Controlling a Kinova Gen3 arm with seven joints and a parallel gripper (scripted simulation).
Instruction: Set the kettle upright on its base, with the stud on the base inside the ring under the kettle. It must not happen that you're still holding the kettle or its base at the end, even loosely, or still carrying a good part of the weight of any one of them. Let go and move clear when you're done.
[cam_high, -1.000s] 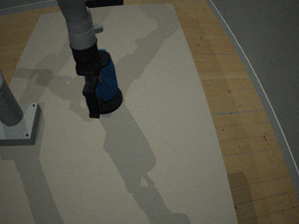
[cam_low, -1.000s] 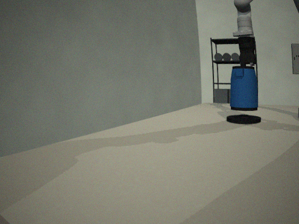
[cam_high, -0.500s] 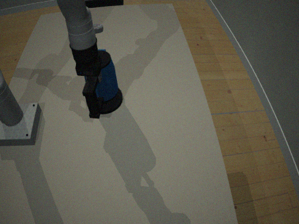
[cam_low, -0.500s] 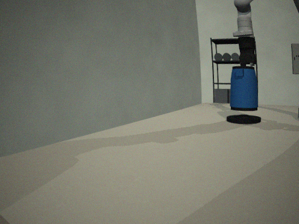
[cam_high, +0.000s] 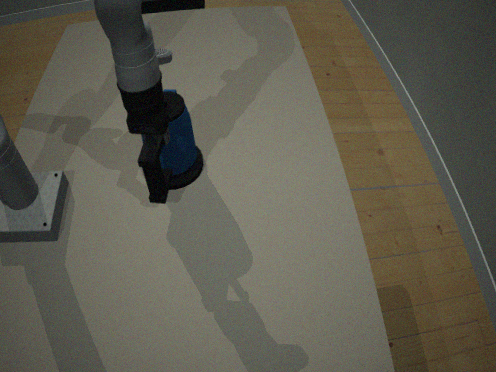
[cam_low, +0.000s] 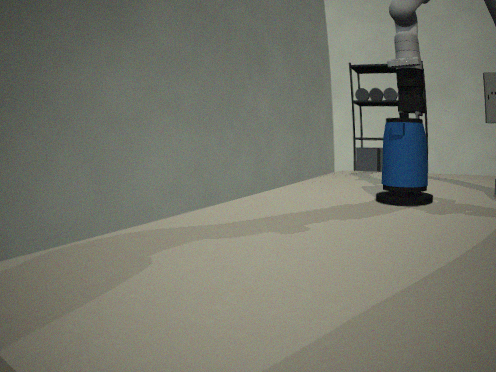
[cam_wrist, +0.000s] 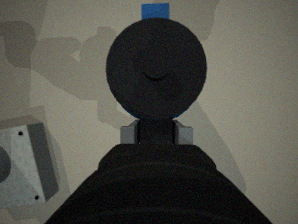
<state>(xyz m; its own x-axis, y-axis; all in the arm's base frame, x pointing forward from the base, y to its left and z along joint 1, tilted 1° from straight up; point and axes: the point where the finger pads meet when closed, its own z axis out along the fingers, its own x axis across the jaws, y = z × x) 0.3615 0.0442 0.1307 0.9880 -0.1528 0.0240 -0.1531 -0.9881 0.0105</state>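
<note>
- The kettle (cam_high: 181, 142) (cam_low: 405, 155) (cam_wrist: 156, 65) is blue, slightly tapered, black-lidded and upright directly over its black round base (cam_high: 194, 175) (cam_low: 404, 199); whether the stud is inside the ring cannot be seen.
- The gripper (cam_high: 157, 138) (cam_low: 411, 115) (cam_wrist: 156, 128) is closed on the kettle's black handle (cam_high: 156, 175) (cam_wrist: 156, 131).
- The surface (cam_high: 280, 225) (cam_low: 200, 300) (cam_wrist: 250, 75) is pale beige, crossed by shadows, with wood flooring (cam_high: 400, 210) alongside and a grey-green wall (cam_low: 175, 125) beyond.
- Counted: one kettle, one base, one shelf unit (cam_low: 370, 69) carrying three visible round items (cam_low: 376, 94).
</note>
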